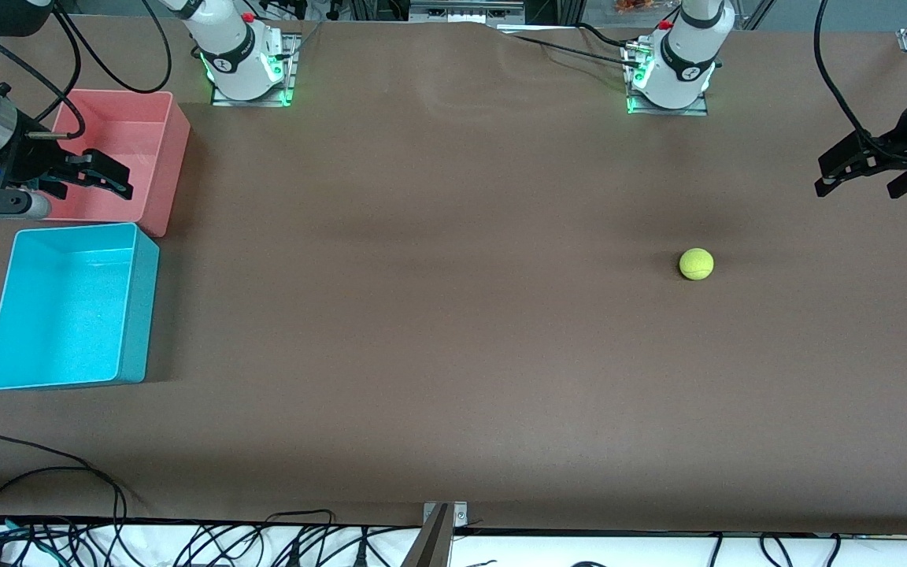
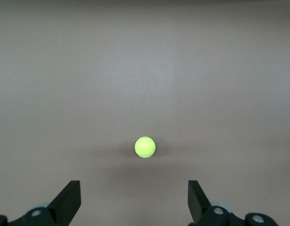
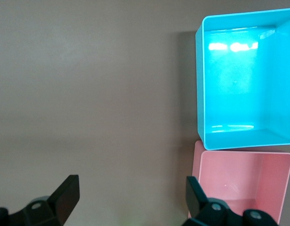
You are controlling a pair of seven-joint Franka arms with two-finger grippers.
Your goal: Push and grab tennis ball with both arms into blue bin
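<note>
Both hands are empty and spread wide: left hand (image 1: 863, 183) near the tennis ball (image 1: 696, 264), right hand (image 1: 99, 177) over the pink bin (image 1: 166, 134). A hard push could roll the ball past the blue bin (image 1: 138, 315).

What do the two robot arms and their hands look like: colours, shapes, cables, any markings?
Both arms are white and rounded, with black joint bands bearing a small white logo. Each base stands on a metal plate, glows green and carries a red button. Loose black cables hang from both. The right arm's wrist has a silver cylinder. The left hand and right hand are black, each with two flat, wedge-shaped fingers.
</note>
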